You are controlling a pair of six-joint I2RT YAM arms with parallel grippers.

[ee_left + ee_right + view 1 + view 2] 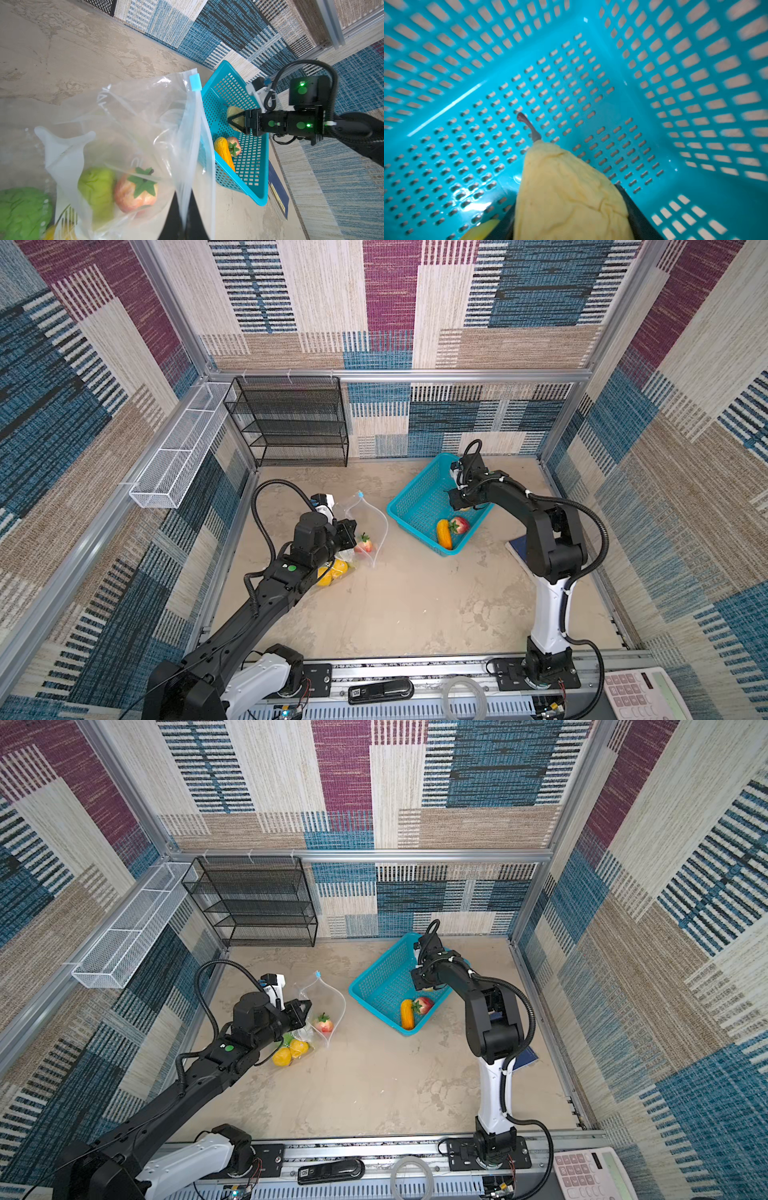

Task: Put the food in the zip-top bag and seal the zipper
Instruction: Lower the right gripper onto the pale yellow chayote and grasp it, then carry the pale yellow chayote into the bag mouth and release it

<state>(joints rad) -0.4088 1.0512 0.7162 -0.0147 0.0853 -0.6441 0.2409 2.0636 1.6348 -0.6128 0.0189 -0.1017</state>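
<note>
- Right gripper (230, 121) reached down into the turquoise perforated plastic basket (411, 497). Its jaws pressed both sides of a pale yellow plastic toy pear (566, 197). I judged that a grip, but could not tell how firm.
- Left gripper (185, 222) was pinched shut on the rim of the large clear zip-top bag (135, 116). It held up the zipper strip (194, 133), with the light-blue slider (195, 82) at the far end.
- Inside the bag lay a red-and-cream toy fruit with a green calyx (135, 193), plus green and yellow pieces.
- An orange toy corn cob (444, 534) and a red toy strawberry (459, 525) lay in the basket.
- Risks, as I judged them:
  - The smooth, tapered pear could squirt from the jaws on the lift.
  - The thin bag mouth, held at one point only, could sag and block the drop.
</note>
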